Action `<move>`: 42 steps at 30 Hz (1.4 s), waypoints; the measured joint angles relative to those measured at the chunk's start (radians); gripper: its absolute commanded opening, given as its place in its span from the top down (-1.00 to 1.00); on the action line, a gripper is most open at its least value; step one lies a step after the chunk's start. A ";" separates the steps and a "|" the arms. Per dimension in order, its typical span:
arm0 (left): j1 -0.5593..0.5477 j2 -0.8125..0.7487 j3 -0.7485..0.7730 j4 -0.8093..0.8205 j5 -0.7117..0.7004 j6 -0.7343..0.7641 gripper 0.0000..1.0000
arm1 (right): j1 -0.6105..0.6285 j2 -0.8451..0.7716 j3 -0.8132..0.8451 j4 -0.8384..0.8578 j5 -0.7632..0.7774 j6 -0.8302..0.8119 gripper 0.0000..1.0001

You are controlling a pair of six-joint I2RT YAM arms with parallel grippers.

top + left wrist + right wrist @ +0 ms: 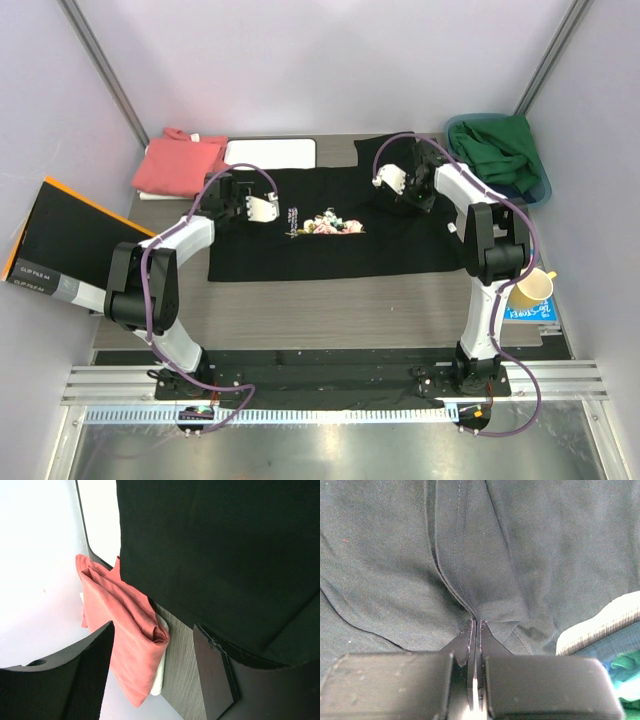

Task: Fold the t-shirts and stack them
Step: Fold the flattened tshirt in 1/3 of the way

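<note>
1. Grey wood counter (330, 310), pale walls all round, and the black tee (320, 255) is spread flat across the middle with the flower print facing up.
2. Left pincer (154, 630) is at the black tee's far-left corner. It's released with nothing between the fingers: one over the cloth, the other off its edge.
3. Right pincer (476, 630) is clenched on a fold of the black tee near its far-right end, seam bunched right at the tips.
4. Pink tee (180, 165) lies folded just left of the black tee's far-left corner.
5. Board (270, 152) sits just behind the black tee's far edge.
6. Green cloth (495, 150) fills a tub (541, 190) off the black tee's far-right corner. Cup (535, 288) to its right, box (60, 240) well to its left.
</note>
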 measured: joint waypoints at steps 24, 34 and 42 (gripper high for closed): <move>-0.008 0.002 0.000 0.000 0.000 -0.001 -0.29 | 0.012 0.048 0.041 0.256 0.080 0.048 0.98; -0.010 0.013 0.009 0.001 0.000 -0.002 -0.29 | 0.048 0.091 -0.006 0.511 0.232 0.090 -0.10; -0.010 0.013 0.009 -0.002 -0.001 -0.006 -0.29 | 0.058 0.080 -0.089 0.630 0.313 0.139 0.46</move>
